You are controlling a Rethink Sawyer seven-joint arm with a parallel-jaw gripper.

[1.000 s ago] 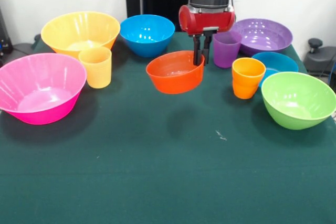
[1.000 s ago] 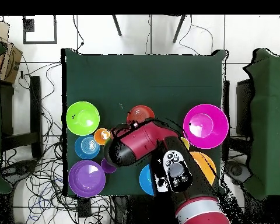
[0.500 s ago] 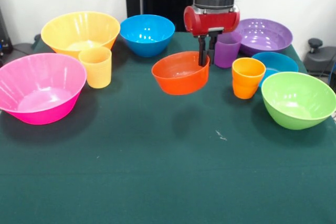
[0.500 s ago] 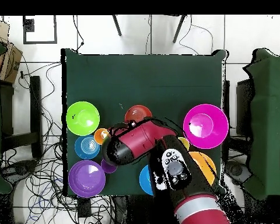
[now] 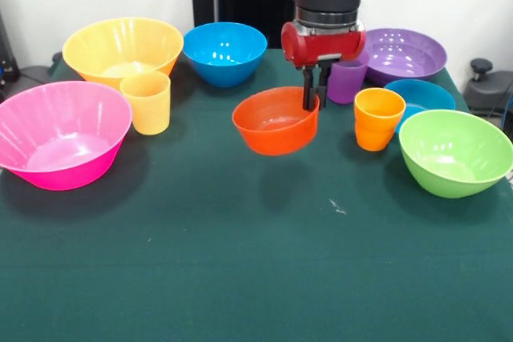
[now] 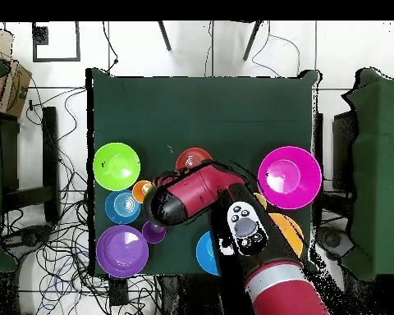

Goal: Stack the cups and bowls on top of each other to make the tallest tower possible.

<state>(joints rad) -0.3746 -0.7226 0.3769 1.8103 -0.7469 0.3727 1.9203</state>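
My gripper point(image 5: 313, 102) is shut on the right rim of the small red-orange bowl point(image 5: 275, 122), which hangs upright above the green table with its shadow below. In the overhead view the arm covers part of this bowl point(image 6: 190, 156). The orange cup point(image 5: 378, 118) point(image 6: 143, 191) stands on the table just right of the held bowl. The purple cup point(image 5: 348, 78) is behind the gripper. The yellow-orange cup point(image 5: 146, 101) stands at the left.
Bowls ring the table: big pink point(image 5: 60, 134) at front left, big yellow point(image 5: 122, 48), medium blue point(image 5: 224, 52), wide purple point(image 5: 401, 54), small blue point(image 5: 421, 95) and lime green point(image 5: 455, 152) at front right. The green table point(image 5: 256, 262) stretches toward the front.
The gripper has carried the red-orange bowl a little to the right and nearer the front, closer to the orange cup. Nothing else has moved.
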